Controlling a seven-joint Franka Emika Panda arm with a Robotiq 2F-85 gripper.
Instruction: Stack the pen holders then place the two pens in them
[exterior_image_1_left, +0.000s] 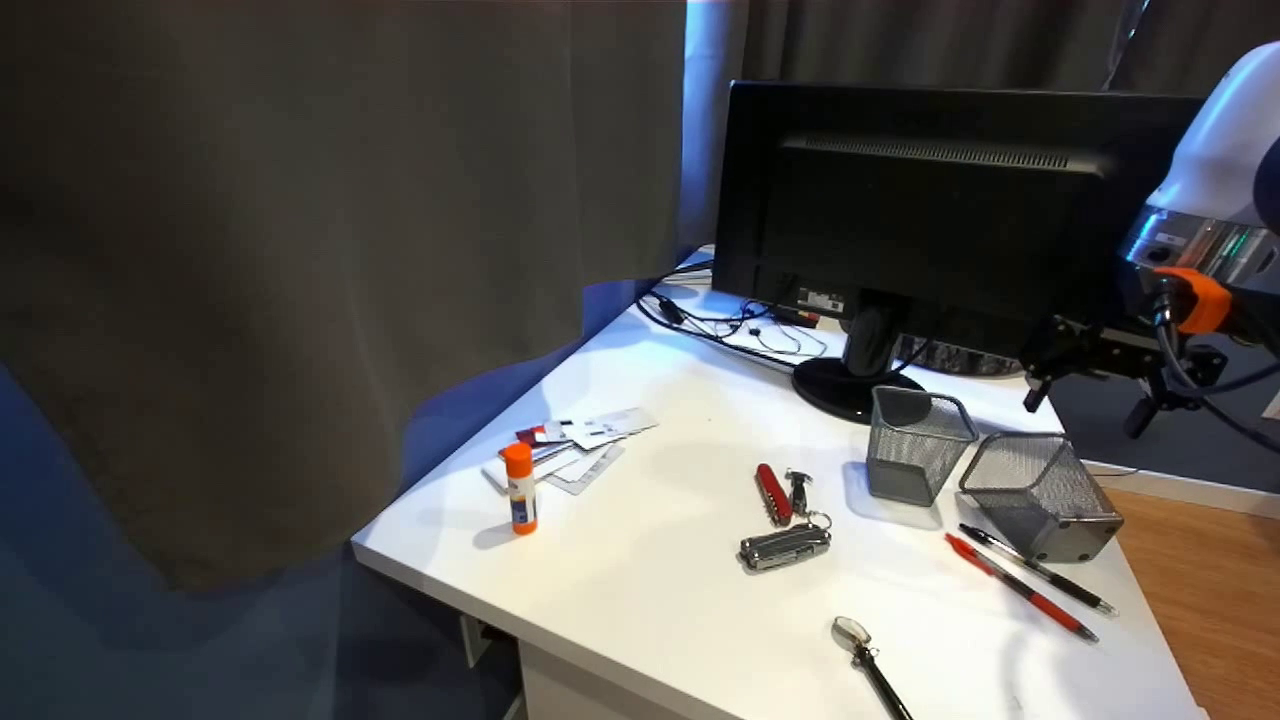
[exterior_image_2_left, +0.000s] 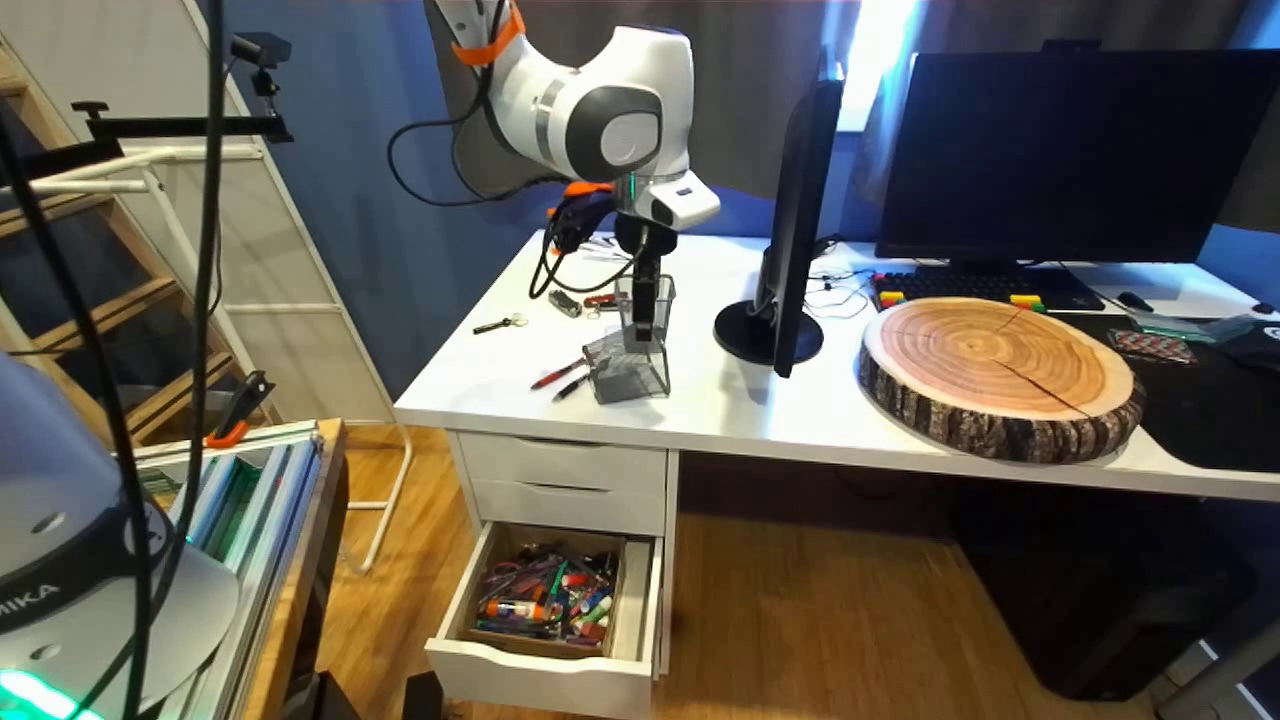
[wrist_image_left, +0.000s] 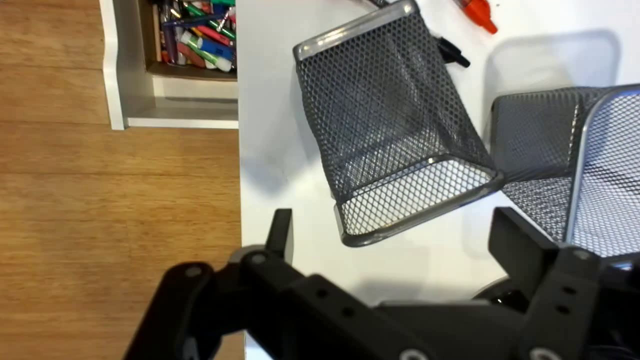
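Closest in an exterior view, a black-handled silver tool (exterior_image_1_left: 873, 673) lies on the white counter (exterior_image_1_left: 680, 590). Past it, a red pen (exterior_image_1_left: 1022, 588) and a black pen (exterior_image_1_left: 1038, 568) rest side by side, the black one just beside a mesh pen holder (exterior_image_1_left: 1042, 497) that is tipped on its side. A folded grey multi-tool (exterior_image_1_left: 786, 548) lies to one side, near a red pocket knife (exterior_image_1_left: 773, 493). Next comes the second pen holder (exterior_image_1_left: 914, 455), upright, just beside the tipped one; whether the two touch cannot be told. Beyond both holders, the hand (exterior_image_1_left: 1088, 409) hangs in the air, its fingers set wide apart, and in the wrist view the mouth of the tipped holder faces it. Behind it, a black monitor (exterior_image_1_left: 940, 215) stands on a round foot.
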